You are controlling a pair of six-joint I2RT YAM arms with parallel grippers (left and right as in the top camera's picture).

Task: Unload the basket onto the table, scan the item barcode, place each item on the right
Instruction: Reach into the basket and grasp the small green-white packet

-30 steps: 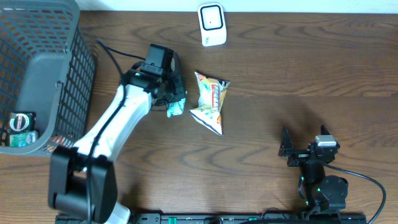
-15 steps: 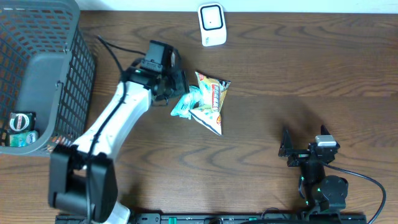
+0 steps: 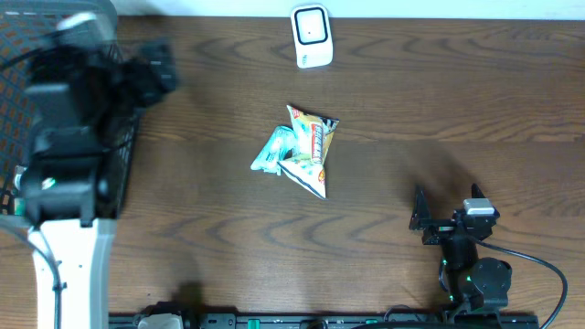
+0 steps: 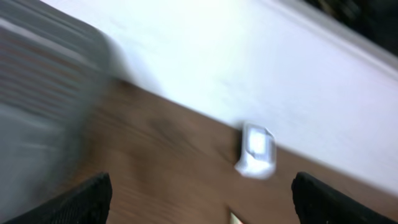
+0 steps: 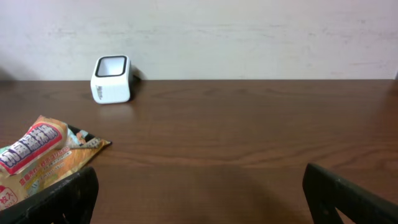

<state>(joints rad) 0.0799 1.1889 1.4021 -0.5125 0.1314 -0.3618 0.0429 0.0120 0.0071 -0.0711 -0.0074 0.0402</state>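
Left gripper [image 4: 208,200] is hanging wide open, empty, by basket [image 3: 18,41]; right gripper [image 3: 428,219] is sitting open, empty. Risk: teal packet [image 3: 271,153] is overlapping snack bag [image 3: 313,144], so a grab may catch both.

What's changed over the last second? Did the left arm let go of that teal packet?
Yes. The left gripper released the teal packet against the orange snack bag, opened, and its arm swung away left, over the basket. The packet now lies free, touching the bag's left side. The scanner, the bag and the open right gripper stayed put.
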